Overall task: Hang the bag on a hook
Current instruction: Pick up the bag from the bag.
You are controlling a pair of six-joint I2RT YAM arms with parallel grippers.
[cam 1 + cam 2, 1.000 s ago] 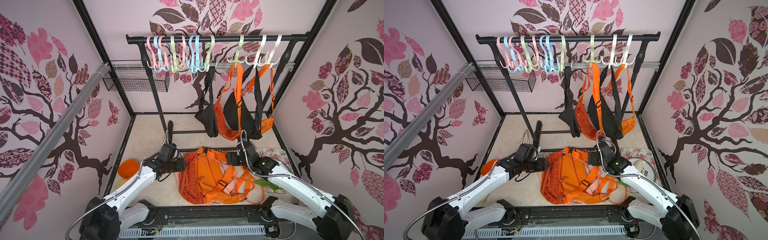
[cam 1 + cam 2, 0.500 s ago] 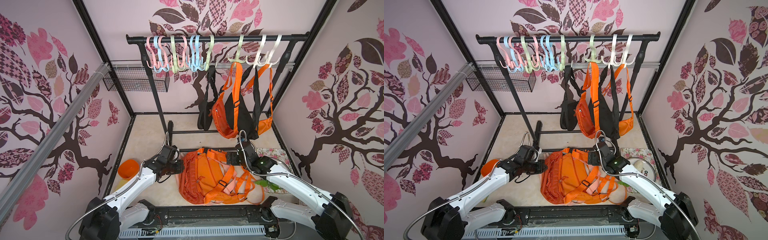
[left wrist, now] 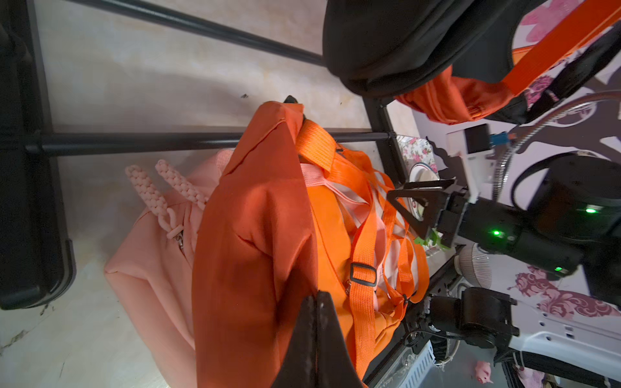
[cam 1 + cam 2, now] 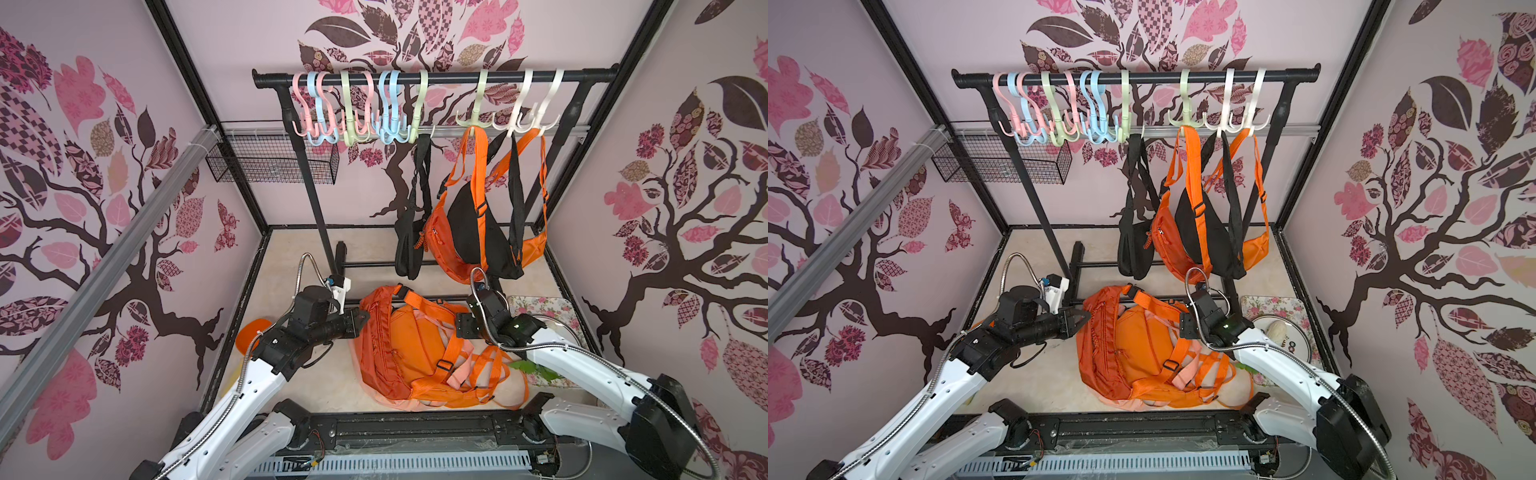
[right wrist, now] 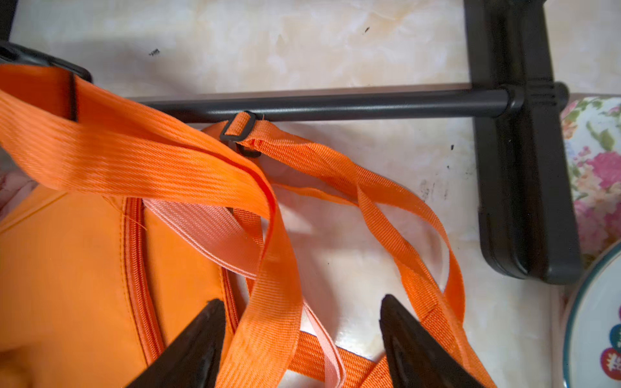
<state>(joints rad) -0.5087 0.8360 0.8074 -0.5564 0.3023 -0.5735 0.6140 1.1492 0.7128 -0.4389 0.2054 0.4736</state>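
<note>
**Top views:** in both top views the orange backpack (image 4: 415,345) (image 4: 1133,345) is lying flat on the desk (image 4: 291,257). It's just in front of the foot bar of the rack (image 4: 436,77) and not on any of the hooks (image 4: 351,120). A few sling bags (image 4: 469,232) hang off one end of the rack. The left hand (image 4: 362,319) is on the backpack's side nearer the rack's empty-hook end, with its tips touching the fabric. The right hand (image 4: 460,326) sits over the straps, on the side below the hanging bags.

**Left wrist:** the left hand (image 3: 316,299) is clamped right shut, tips against the backpack's side panel. Can't tell if any cloth is actually pinched. A pink bag (image 3: 151,268) lies under the backpack, poking out toward the rack.

**Right wrist:** the right hand (image 5: 300,299) is spread wide. An orange strap (image 5: 268,262) runs between the fingers, but nothing's gripped. The rack's foot bar is just beyond.
</note>
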